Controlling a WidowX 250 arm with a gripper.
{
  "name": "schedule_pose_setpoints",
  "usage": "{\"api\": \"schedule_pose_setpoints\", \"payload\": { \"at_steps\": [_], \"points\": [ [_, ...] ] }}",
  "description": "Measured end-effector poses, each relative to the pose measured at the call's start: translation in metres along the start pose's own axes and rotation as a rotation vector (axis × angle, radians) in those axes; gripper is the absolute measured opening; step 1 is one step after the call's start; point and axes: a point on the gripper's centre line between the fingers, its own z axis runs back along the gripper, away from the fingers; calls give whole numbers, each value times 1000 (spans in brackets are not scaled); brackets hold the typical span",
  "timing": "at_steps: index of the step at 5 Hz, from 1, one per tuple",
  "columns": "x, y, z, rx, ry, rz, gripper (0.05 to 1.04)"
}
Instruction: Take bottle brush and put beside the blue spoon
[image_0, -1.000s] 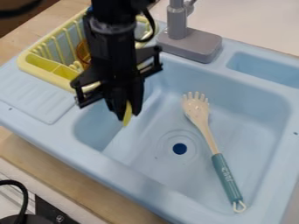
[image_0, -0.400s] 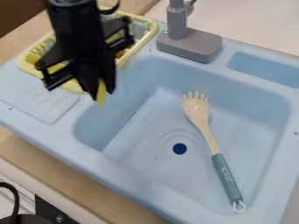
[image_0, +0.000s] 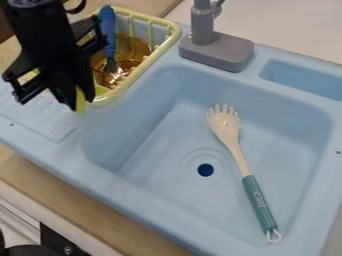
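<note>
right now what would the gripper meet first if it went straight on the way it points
Likely the blue drainboard, or the sink rim beside it; how high the gripper hangs above them is unclear.

Rack (image_0: 152, 59): was left of the tap (image_0: 202, 22).
Bowl (image_0: 138, 47): was in the rack.
Long tool (image_0: 108, 30): was in the rack too.
Big fork (image_0: 241, 164): lay in the sink (image_0: 290, 150), right of the hole (image_0: 206, 170).

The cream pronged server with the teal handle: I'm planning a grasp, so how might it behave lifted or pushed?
The cream pronged server with the teal handle would probably lift stiffly, its neck running straight. Its long, slender shape suggests tilting if gripped near one end. Pushed, it may pivot rather than roll, given the wide head.
</note>
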Motion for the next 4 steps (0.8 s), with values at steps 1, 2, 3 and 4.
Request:
{"api": "schedule_pose_setpoints", "payload": {
  "at_steps": [1,2,3,4],
  "points": [
    [10,-5,-9,10,-14,102,109],
    [15,-10,-16,9,-27,240,109],
    [20,-14,-17,12,-17,392,109],
    [25,-12,-17,12,-23,526,109]
  ]
}}
